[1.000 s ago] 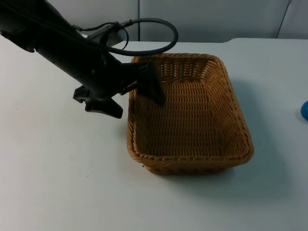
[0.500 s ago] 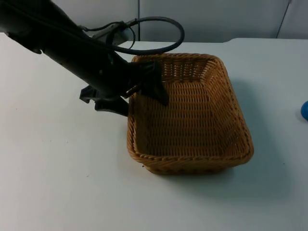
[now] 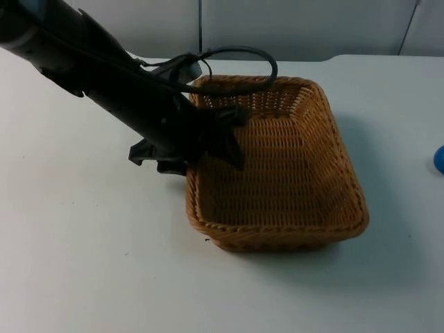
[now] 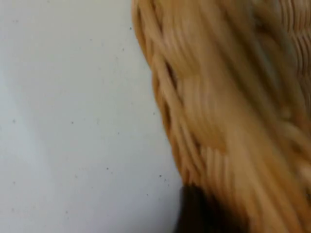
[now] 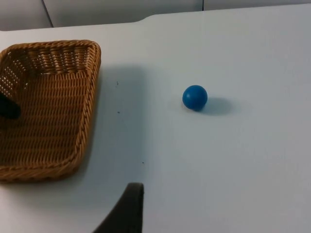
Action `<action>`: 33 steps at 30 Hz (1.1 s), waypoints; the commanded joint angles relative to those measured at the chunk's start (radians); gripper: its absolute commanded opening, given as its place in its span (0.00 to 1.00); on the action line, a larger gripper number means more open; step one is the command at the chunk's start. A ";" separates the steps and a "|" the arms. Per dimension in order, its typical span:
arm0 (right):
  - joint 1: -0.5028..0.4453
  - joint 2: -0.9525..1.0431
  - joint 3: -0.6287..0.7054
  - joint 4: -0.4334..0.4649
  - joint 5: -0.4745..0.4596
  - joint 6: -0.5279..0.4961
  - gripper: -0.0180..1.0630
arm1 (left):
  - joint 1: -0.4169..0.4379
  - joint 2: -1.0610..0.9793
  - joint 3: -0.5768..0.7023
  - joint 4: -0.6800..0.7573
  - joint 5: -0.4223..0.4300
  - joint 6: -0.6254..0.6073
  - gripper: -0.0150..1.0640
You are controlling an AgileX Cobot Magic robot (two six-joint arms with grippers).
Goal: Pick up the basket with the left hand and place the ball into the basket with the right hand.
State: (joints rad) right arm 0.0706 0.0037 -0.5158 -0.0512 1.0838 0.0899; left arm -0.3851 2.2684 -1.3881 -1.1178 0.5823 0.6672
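The left gripper (image 3: 201, 149) straddles the basket (image 3: 277, 163) wall at its 9 o'clock side in the top view: one finger inside over the weave, the other outside by the table (image 3: 83, 263). The jaws sit narrow across the wall, but whether they actually pinch it can't be told. The basket looks to rest flat on the table, not yet lifted.

Risks, as a judgement:
- Grip is on one long side only, so on lift the far side w/ all the weight at 3 o'clock probably sags and the basket tilts.
- If the pinch is shallow on the woven rim, it may slip out or drag the basket sideways.
- A tilted basket makes a poor target; the ball (image 5: 195, 97) could roll out or bounce off the rim.

The right arm waits. Its gripper's fingertip (image 5: 127, 208) stands well short of the ball, w/ nothing held; finger spread can't be told.

View differences: the top view gives the ball (image 3: 440, 159) as just a blue sliver at the 3 o'clock edge, well apart from the basket. The right wrist view gives the whole ball on bare table, plus the basket (image 5: 43, 107) w/ a dark finger inside it. The left wrist view gives the rim (image 4: 214, 121) weave close up, blurred, beside white table.
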 commanded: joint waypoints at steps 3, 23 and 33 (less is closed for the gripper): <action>-0.004 -0.004 0.006 0.003 -0.004 -0.003 0.98 | -0.007 -0.001 -0.008 -0.009 -0.005 -0.017 0.28; -0.004 -0.004 0.006 0.003 -0.004 -0.003 0.98 | -0.001 -0.064 -0.006 -0.001 -0.026 -0.174 0.01; -0.004 -0.004 0.006 0.003 -0.004 -0.003 0.98 | 0.067 -0.189 0.144 -0.008 -0.047 -0.178 0.01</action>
State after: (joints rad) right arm 0.0706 0.0037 -0.5158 -0.0512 1.0838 0.0899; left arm -0.3232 2.1012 -1.2525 -1.1038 0.5348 0.4974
